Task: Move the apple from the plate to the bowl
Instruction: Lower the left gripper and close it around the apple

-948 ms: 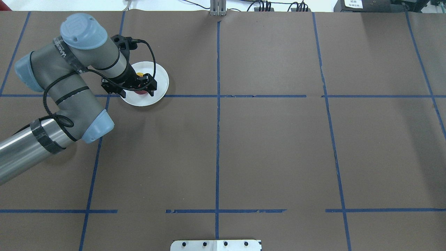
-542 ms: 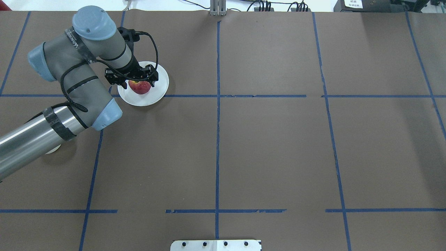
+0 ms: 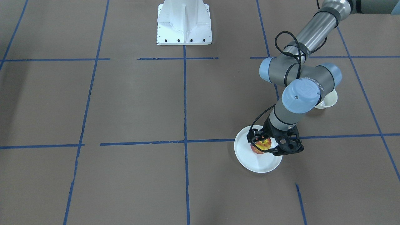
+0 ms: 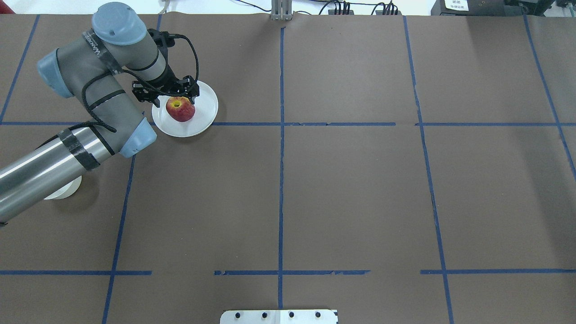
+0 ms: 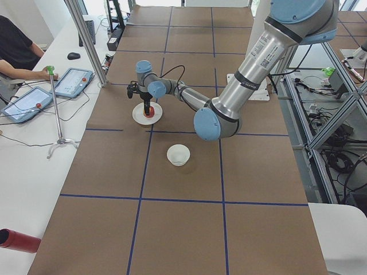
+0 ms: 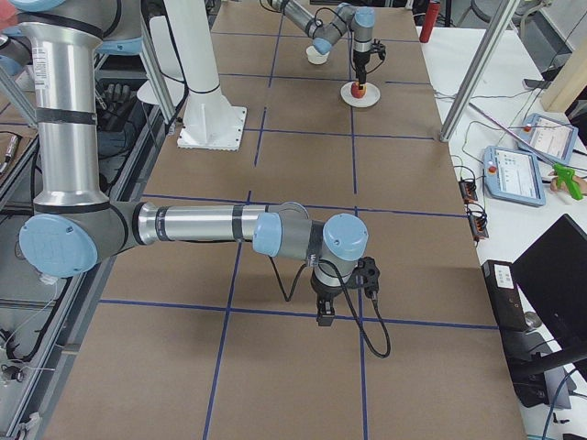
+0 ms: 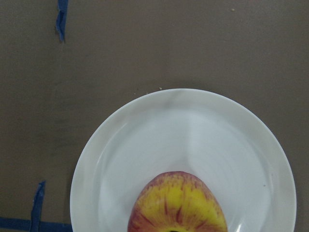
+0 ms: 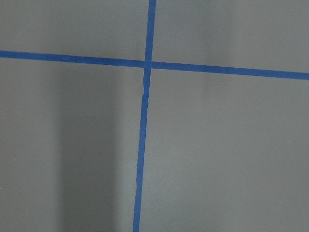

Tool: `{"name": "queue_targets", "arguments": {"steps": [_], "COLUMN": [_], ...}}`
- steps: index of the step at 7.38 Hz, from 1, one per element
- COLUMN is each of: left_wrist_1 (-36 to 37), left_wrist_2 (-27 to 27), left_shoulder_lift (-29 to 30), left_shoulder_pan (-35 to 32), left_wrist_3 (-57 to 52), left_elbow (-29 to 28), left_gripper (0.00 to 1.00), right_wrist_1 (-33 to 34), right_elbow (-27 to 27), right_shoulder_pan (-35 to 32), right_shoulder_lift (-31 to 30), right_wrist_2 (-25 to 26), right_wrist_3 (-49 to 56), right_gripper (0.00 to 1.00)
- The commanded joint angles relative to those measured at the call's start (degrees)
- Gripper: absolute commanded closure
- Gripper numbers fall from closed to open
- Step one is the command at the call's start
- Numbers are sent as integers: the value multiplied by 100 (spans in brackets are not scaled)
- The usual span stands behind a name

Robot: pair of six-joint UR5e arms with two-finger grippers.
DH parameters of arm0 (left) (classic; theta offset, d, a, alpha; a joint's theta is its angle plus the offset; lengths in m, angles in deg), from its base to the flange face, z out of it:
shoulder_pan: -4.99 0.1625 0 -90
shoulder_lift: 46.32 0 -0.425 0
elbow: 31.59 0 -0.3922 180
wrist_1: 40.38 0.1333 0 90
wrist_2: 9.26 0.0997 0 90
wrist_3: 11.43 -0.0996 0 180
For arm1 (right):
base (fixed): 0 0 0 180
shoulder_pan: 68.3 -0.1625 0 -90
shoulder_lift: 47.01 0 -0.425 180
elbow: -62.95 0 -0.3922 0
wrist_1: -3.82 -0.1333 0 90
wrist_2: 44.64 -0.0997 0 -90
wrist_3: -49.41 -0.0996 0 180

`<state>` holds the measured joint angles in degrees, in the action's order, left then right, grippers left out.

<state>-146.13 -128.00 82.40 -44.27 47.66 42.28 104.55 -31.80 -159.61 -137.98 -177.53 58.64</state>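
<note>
The red and yellow apple (image 4: 180, 109) sits on the flat white plate (image 4: 203, 113) at the far left of the table. It also shows in the front view (image 3: 262, 145) and at the bottom edge of the left wrist view (image 7: 176, 205), on the plate (image 7: 193, 140). My left gripper (image 4: 174, 96) is open just above the apple, fingers spread to either side, touching nothing. The cream bowl (image 4: 63, 191) stands nearer the robot, partly hidden under my left arm; it shows whole in the left view (image 5: 178, 154). My right gripper (image 6: 326, 307) hangs over bare table far from them; I cannot tell its state.
Brown paper with blue tape lines covers the table. The white robot base (image 3: 184, 23) stands at mid table on the robot's side. A metal post (image 5: 86, 40) stands by the table's far edge. Operators' tablets (image 5: 28, 100) lie beyond it.
My left wrist has moved away from the robot, toward the far edge. The apple, mostly covered by the gripper at first, now shows whole from overhead. The bowl's edge has come into view.
</note>
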Motion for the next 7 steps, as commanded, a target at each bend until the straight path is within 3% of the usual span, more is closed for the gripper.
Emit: {"name": "queue_targets", "arguments": {"steps": [1,7], "left_wrist_1": [-42,-385], "left_wrist_2": [0,-9], "left_shoulder_lift": [118,153], "left_shoulder_pan": [-4,92], "left_wrist_3": [14,-29], "left_elbow": [-171,-550], "left_gripper": [0,0], "right_wrist_1": [0,0], "right_elbow": [0,0], "right_shoulder_pan": [0,0], "right_shoulder_lift": [0,0], "right_wrist_2": [0,0], "right_wrist_3": [0,0], "right_gripper": [0,0]}}
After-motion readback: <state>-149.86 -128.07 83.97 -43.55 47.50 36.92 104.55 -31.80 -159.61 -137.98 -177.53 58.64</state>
